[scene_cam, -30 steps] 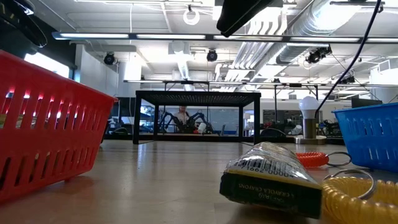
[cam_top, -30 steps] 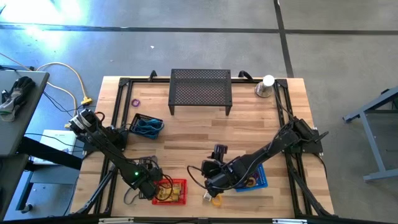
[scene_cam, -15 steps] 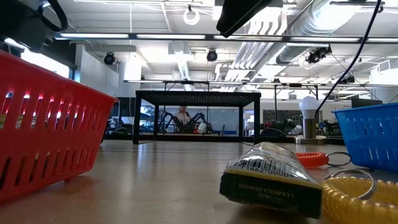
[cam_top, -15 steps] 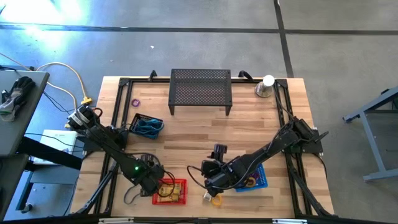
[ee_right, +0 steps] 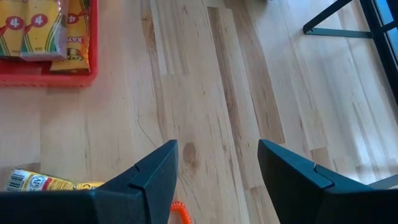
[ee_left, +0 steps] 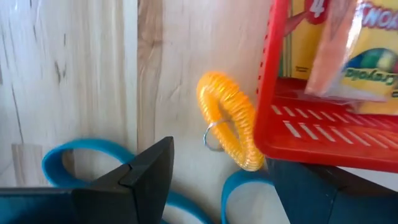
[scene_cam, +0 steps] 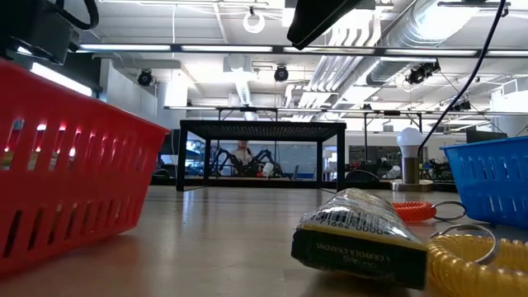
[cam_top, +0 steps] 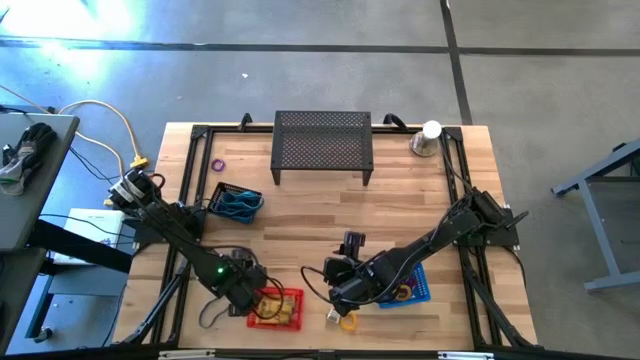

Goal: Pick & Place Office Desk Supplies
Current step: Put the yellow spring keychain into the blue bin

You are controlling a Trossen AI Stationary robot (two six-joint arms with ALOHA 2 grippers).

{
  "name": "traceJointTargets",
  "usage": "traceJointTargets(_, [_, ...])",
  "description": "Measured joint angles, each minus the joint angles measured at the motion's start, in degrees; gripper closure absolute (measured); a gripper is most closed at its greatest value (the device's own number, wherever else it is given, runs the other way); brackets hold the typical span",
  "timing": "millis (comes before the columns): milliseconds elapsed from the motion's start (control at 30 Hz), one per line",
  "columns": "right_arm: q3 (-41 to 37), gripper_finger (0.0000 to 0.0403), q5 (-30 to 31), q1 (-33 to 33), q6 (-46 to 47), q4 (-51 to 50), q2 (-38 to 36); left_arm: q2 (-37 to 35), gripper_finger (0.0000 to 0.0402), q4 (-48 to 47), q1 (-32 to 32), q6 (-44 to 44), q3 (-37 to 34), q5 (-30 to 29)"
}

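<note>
Starting on your left side: the left tool [cam_top: 243, 297] sits at the near-left corner of the red basket [cam_top: 281, 309], fingers spread wide with nothing between them. Just ahead of the fingertips in the left wrist view is a yellow-orange coil loop [ee_left: 229, 119], springy plastic with a small metal key ring hooked on it. It leans against the red basket's slatted wall, and its long axis runs roughly away from the tool, so I'd guess the fingers would straddle it crosswise. Teal bands [ee_left: 68, 163], smooth flat loops, lie on the desk [ee_left: 68, 68] right under the fingers. The crayon boxes [ee_left: 348, 46] are already in the basket, glossy cardboard.

Moving right, your right tool [cam_top: 340, 297] hovers over bare wood between the red basket and the blue basket [cam_top: 415, 287], fingers open and empty too. Just beneath and behind it is a crayon pack [scene_cam: 363, 237], a flat box lying on its side, with an orange coil [scene_cam: 417, 210] and a yellow coil [scene_cam: 474, 264] next to it. The right arm is clearly nearer those; the left arm owns the coil by the red basket.
</note>
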Motion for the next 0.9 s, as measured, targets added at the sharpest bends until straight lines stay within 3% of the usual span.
traceJointTargets(433, [0.0,0.0192,0.0,0.0,0.0,0.1,0.0,1.2,0.0158,1.0,0.1,0.6,-0.1,-3.3])
traceJointTargets(900, [0.0,0.0192,0.0,0.0,0.0,0.4,0.0,4.4,0.0158,1.1,2.7,3.3,-0.1,-2.3])
